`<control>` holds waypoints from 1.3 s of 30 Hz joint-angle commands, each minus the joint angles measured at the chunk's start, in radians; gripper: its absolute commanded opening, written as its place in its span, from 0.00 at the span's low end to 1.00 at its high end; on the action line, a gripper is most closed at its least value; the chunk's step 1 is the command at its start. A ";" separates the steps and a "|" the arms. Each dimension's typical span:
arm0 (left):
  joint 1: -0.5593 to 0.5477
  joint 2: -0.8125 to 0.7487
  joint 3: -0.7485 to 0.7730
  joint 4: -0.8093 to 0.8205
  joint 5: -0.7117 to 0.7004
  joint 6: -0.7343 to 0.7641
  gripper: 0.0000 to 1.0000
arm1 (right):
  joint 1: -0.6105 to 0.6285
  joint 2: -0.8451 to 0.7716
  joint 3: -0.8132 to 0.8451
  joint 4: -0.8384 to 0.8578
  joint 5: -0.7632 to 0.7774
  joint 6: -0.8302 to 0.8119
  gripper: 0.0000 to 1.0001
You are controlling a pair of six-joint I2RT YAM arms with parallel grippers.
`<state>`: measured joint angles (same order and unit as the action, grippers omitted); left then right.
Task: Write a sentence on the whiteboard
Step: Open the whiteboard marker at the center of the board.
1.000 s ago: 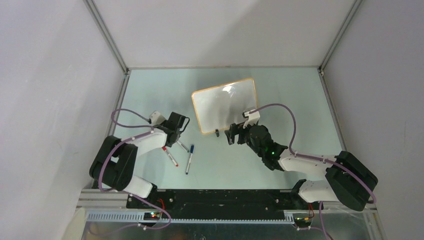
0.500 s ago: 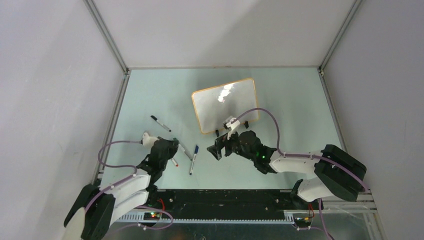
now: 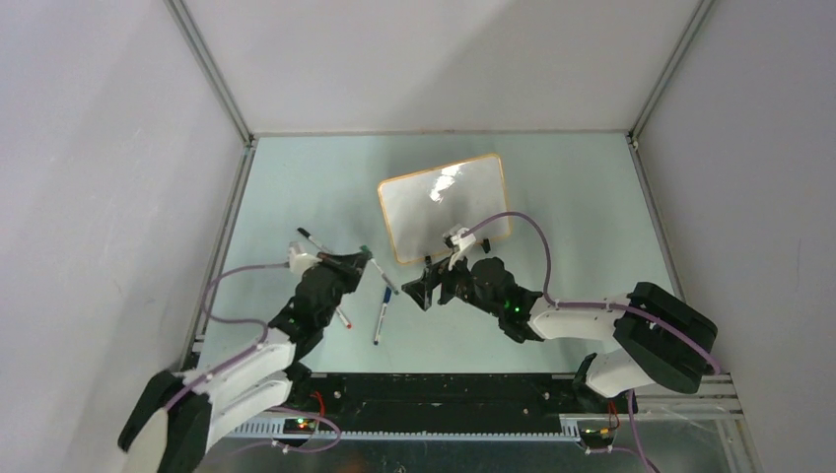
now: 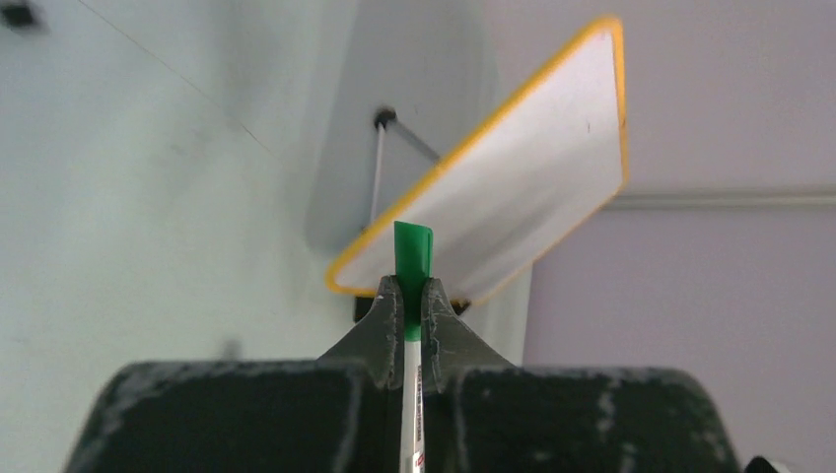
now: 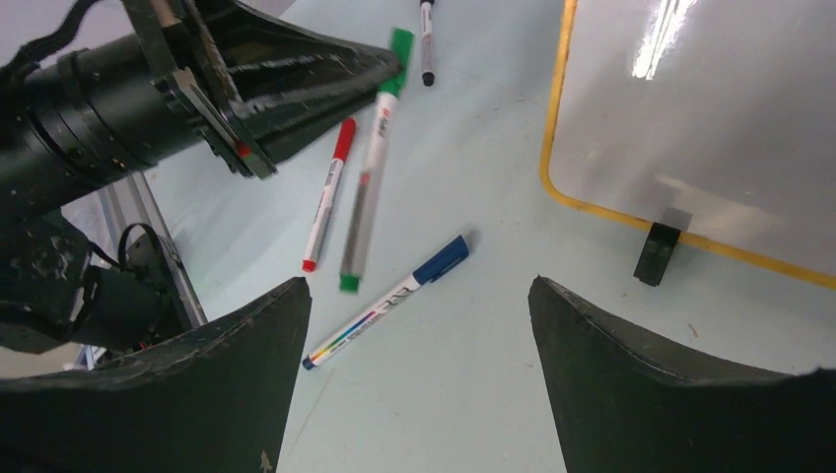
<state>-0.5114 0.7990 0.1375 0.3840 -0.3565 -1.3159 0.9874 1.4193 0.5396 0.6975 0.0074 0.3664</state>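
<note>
The whiteboard (image 3: 444, 205) stands tilted on black clip feet (image 5: 656, 253), and its orange-framed face is blank. No sentence shows on it in any view. My left gripper (image 3: 347, 264) is shut on a green-capped marker (image 4: 413, 251) near its cap, and the marker points toward my right gripper. The right wrist view shows this marker (image 5: 371, 168) hanging from the left gripper's fingers (image 5: 296, 74). My right gripper (image 3: 422, 293) is open and empty, low over the table just in front of the board (image 5: 710, 118).
A blue marker (image 3: 381, 315) lies between the grippers, to the left of my open right gripper (image 5: 419, 296). A red marker (image 3: 342, 318) lies beside it. A black marker (image 3: 308, 236) lies to the far left. Enclosure walls ring the table.
My left gripper has swung up from the markers toward the board, carrying the green marker. My right gripper has shifted left and nearer, away from the board's foot.
</note>
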 commanded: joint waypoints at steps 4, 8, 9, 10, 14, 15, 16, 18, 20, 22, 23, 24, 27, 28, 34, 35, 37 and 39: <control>-0.133 0.207 0.135 0.202 0.096 -0.101 0.00 | 0.021 -0.009 0.004 0.115 0.167 0.076 0.82; -0.172 0.244 0.111 0.295 0.054 -0.158 0.00 | 0.024 -0.020 -0.039 0.215 0.202 0.048 0.78; -0.177 0.253 0.099 0.340 0.050 -0.185 0.00 | 0.024 -0.026 -0.043 0.220 0.207 0.045 0.78; -0.185 0.277 0.093 0.368 0.046 -0.196 0.00 | 0.025 -0.029 -0.047 0.225 0.209 0.039 0.77; -0.214 0.363 0.069 0.540 0.052 -0.255 0.00 | 0.032 -0.025 -0.049 0.243 0.211 0.029 0.73; -0.226 0.379 0.068 0.602 0.051 -0.262 0.00 | 0.047 -0.019 -0.049 0.250 0.224 0.022 0.72; -0.231 0.412 0.068 0.629 0.050 -0.265 0.00 | 0.054 -0.017 -0.049 0.259 0.250 0.005 0.71; -0.237 0.461 0.056 0.706 0.045 -0.292 0.00 | 0.071 -0.020 -0.050 0.263 0.284 -0.016 0.70; -0.240 0.507 0.039 0.799 0.043 -0.317 0.00 | 0.078 -0.023 -0.051 0.264 0.305 -0.025 0.67; -0.247 0.555 0.025 0.931 0.033 -0.320 0.00 | 0.080 -0.023 -0.052 0.265 0.311 -0.030 0.58; -0.250 0.584 0.020 0.962 0.026 -0.320 0.00 | 0.082 -0.022 -0.052 0.265 0.312 -0.029 0.50; -0.250 0.596 0.014 0.989 0.022 -0.320 0.00 | 0.083 -0.023 -0.052 0.264 0.313 -0.030 0.46; -0.253 0.658 0.008 1.105 0.017 -0.317 0.00 | 0.082 -0.023 -0.052 0.261 0.314 -0.032 0.25; -0.254 0.670 0.008 1.134 0.016 -0.316 0.00 | 0.083 -0.025 -0.052 0.259 0.316 -0.032 0.20; -0.253 0.663 0.003 1.142 -0.014 -0.260 0.00 | 0.079 -0.030 -0.052 0.243 0.324 -0.024 0.00; -0.253 0.648 -0.006 1.139 -0.025 -0.251 0.00 | 0.078 -0.033 -0.052 0.234 0.321 -0.024 0.00; -0.253 0.621 -0.022 1.118 -0.054 -0.236 0.00 | 0.072 -0.046 -0.052 0.215 0.307 -0.029 0.00; -0.253 0.591 -0.031 1.078 -0.070 -0.221 0.00 | 0.056 -0.064 -0.052 0.186 0.246 -0.033 0.00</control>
<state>-0.7624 1.4544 0.1223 1.4265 -0.3492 -1.5707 1.0561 1.4002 0.4881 0.9089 0.3218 0.3454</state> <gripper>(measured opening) 0.023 0.079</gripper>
